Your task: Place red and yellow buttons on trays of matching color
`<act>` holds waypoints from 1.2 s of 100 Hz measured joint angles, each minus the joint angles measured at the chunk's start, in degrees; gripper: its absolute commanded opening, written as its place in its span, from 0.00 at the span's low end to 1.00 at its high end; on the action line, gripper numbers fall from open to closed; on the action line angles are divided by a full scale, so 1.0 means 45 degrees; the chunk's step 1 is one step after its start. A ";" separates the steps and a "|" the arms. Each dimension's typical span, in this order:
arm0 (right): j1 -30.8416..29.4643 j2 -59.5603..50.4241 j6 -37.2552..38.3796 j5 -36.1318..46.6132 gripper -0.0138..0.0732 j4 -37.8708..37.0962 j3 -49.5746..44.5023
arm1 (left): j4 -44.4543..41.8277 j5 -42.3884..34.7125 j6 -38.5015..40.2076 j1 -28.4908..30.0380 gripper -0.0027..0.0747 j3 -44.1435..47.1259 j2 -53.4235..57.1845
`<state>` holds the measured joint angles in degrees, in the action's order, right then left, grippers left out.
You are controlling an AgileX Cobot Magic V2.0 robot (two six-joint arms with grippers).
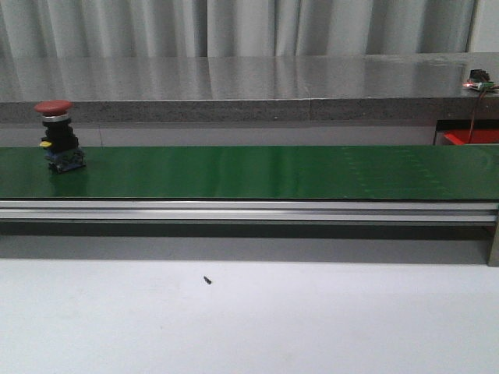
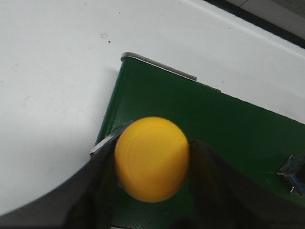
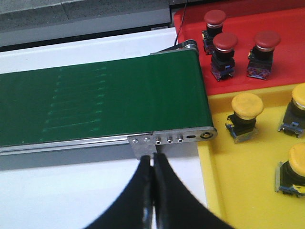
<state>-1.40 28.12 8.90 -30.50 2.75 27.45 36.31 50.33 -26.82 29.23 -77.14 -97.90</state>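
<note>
A red button [image 1: 57, 132] stands upright on the green conveyor belt [image 1: 257, 171] at its far left. In the left wrist view my left gripper [image 2: 152, 167] is shut on a yellow button [image 2: 151, 158], held above the belt's end [image 2: 200, 119]; a blue-based part [image 2: 293, 171] shows at the frame's edge. In the right wrist view my right gripper [image 3: 152, 164] is shut and empty, just in front of the belt's end bracket [image 3: 143, 144]. Beside it a red tray [image 3: 286, 52] holds three red buttons [image 3: 224, 52], and a yellow tray [image 3: 238, 176] holds three yellow buttons [image 3: 245, 114].
A grey stone counter [image 1: 234, 86] runs behind the belt. An aluminium rail [image 1: 249, 210] edges the belt's front. A small dark screw [image 1: 207, 280] lies on the white table. Neither arm shows in the front view.
</note>
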 measured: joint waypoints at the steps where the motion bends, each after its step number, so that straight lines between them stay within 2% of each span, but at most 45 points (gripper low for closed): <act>1: 0.0000 0.0000 0.0000 0.0000 0.02 0.0000 0.0000 | 0.0012 0.0000 -0.0057 0.0000 0.30 0.0026 0.0000; 63: 0.0000 0.0000 0.0000 0.0000 0.02 0.0000 0.0000 | 0.0538 0.0000 -0.0889 -0.0516 0.31 0.0436 -0.0610; 73: 0.0000 0.0000 0.0000 0.0000 0.02 0.0000 0.0000 | 0.0538 -0.0051 -0.0889 -0.0516 0.38 0.0444 -0.0631; 92: 0.0000 0.0000 0.0000 0.0000 0.02 0.0000 0.0000 | 0.0588 -0.0076 -0.1040 -0.0516 0.72 0.0444 -0.0631; 101: 0.0000 0.0000 0.0000 0.0000 0.02 0.0000 0.0000 | 0.0609 -0.0076 -0.1125 -0.0516 0.74 0.0444 -0.0631; 120: 0.0000 0.0000 0.0000 0.0000 0.02 0.0000 0.0000 | 0.0609 -0.0098 -0.1432 -0.0516 0.70 0.0444 -0.0237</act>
<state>-1.40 28.12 8.90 -30.50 2.75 27.45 39.05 49.89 -33.26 26.91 -75.14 -98.97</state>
